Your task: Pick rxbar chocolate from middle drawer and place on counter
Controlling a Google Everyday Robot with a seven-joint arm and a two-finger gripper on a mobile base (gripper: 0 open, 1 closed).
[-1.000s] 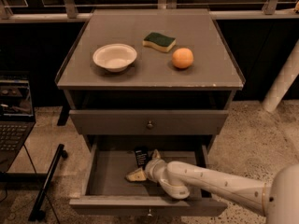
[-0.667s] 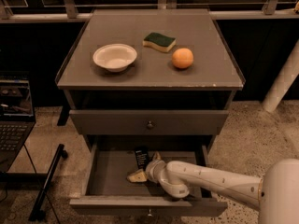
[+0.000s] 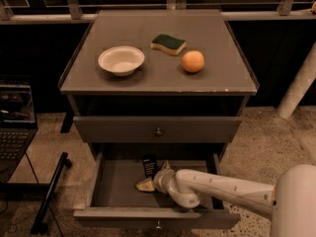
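- Camera view: my gripper (image 3: 155,176) is down inside the middle drawer (image 3: 117,184), which is pulled out wide below the shut top drawer (image 3: 113,129).
- My pale arm (image 3: 224,188) comes in from the lower right, crosses the drawer's right side and bends at the wrist toward the drawer's centre.
- My hand is released. The two tan fingertips (image 3: 145,184) stand spread apart, one low on the drawer floor to the left, the other higher and to the right.
- The rxbar chocolate (image 3: 149,165) is in the drawer, a small black bar with white print, at the far side of the gap between my fingers. I cannot tell whether either finger touches it.
- The bar sits near the middle of the drawer, closer to the back than to the front.
- The counter (image 3: 163,83) above is well apart from my hand. It carries a white bowl (image 3: 121,59) on the left, a green-and-yellow sponge (image 3: 168,44) towards the back centre and an orange (image 3: 193,61) just right of it.
- The three things on the counter stand apart from one another.
- A laptop (image 3: 14,132) sits at the left edge, beside the cabinet.
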